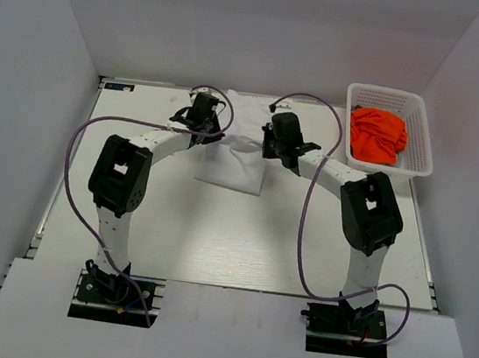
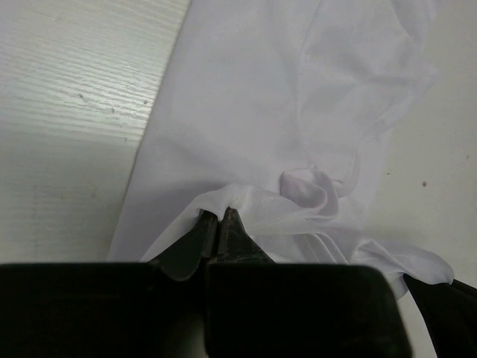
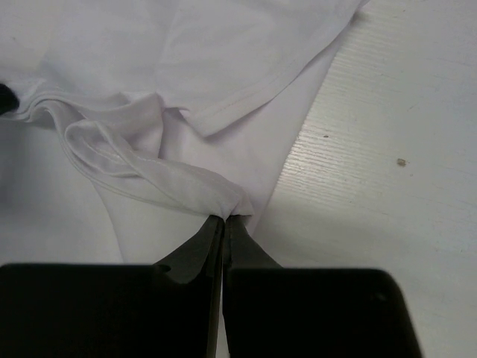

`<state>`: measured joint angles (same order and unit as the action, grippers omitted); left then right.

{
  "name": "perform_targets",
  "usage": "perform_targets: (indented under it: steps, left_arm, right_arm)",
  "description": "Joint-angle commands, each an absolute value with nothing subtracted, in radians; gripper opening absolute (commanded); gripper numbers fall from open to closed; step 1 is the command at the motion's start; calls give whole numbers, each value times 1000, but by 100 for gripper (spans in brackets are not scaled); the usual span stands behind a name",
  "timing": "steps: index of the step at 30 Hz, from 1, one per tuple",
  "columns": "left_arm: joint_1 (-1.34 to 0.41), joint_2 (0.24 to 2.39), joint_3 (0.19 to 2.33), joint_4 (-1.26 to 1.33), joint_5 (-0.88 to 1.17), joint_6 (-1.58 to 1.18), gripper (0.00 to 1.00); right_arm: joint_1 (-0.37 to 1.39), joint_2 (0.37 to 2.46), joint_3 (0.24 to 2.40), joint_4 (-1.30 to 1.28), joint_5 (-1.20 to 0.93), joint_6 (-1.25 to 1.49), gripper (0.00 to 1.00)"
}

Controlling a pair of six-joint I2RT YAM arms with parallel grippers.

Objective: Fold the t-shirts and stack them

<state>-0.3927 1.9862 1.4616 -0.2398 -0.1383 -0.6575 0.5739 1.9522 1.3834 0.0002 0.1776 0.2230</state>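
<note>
The white t-shirt (image 1: 235, 156) lies on the table at the back centre, partly bunched between the two grippers. My left gripper (image 1: 203, 130) is shut on a fold of the white t-shirt (image 2: 253, 112) at its left edge; the pinched fold sits at the gripper (image 2: 218, 212). My right gripper (image 1: 272, 148) is shut on a pinched fold of the white t-shirt (image 3: 186, 82) at its right edge, at the gripper (image 3: 225, 218). The orange t-shirt (image 1: 376, 133) lies crumpled in the basket.
A white plastic mesh basket (image 1: 422, 137) stands at the back right corner of the table. The table (image 1: 240, 241) has light bare wood in front of the shirt. Purple cables loop from both arms.
</note>
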Motion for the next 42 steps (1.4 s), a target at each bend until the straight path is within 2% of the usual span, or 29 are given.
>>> perform_targets:
  steps: [1,3,4,5,6,7,8,9,10,11,12,13,15,20,21,24,26,31,42]
  left_arm:
    - [-385,2029,1517,-210,-46,-634,0]
    - [-374,2054,1549,-221,-63,-643,0]
    - [-364,2075,1578,-235,-72,-662,0]
    - [-353,2075,1591,-248,-84,-673,2]
    - [-353,2086,1591,-259,-116,-686,11]
    - [-344,2086,1604,-259,-135,-686,25]
    - [-333,2086,1620,-273,-162,-695,84]
    - [-333,2086,1620,-273,-175,-695,100]
    - [-324,2073,1629,-273,-186,-684,100]
    - [-324,2063,1638,-256,-176,-664,100]
    - [-313,2043,1638,-244,-154,-648,100]
    - [-313,2033,1650,-244,-137,-635,100]
    - [-313,2004,1651,-235,-100,-597,100]
    - [-313,1860,1453,-222,-29,-554,100]
    - [-324,1838,1419,-209,-11,-533,100]
    - [-348,1767,1292,-118,75,-491,100]
    - [-348,1767,1241,-45,207,-482,100]
    - [-348,1874,1345,-96,282,-448,100]
    - [-348,2106,1571,-160,330,-448,100]
  right_arm:
    - [560,1997,1443,8,150,236,0]
    - [552,2041,1469,6,128,238,0]
    - [545,2074,1495,2,130,241,6]
    - [540,2085,1528,-29,123,247,24]
    - [529,2115,1546,-52,123,256,40]
    - [528,2131,1569,-61,118,259,53]
    - [517,2146,1618,-75,107,265,64]
    - [515,2148,1621,-75,112,265,68]
    - [514,2141,1624,-75,117,267,77]
    - [511,2119,1620,-72,123,265,79]
    - [512,2091,1606,-45,124,265,89]
    - [512,2076,1577,-35,121,262,90]
    - [515,2008,1513,-29,106,268,90]
    - [519,1881,1359,-38,-35,311,90]
    - [518,1862,1276,-16,-54,316,90]
    - [525,1780,1181,75,-159,321,90]
    - [529,1766,1161,98,-219,308,90]
    - [545,1779,1143,164,-354,272,90]
    - [563,1888,1173,175,-463,272,90]
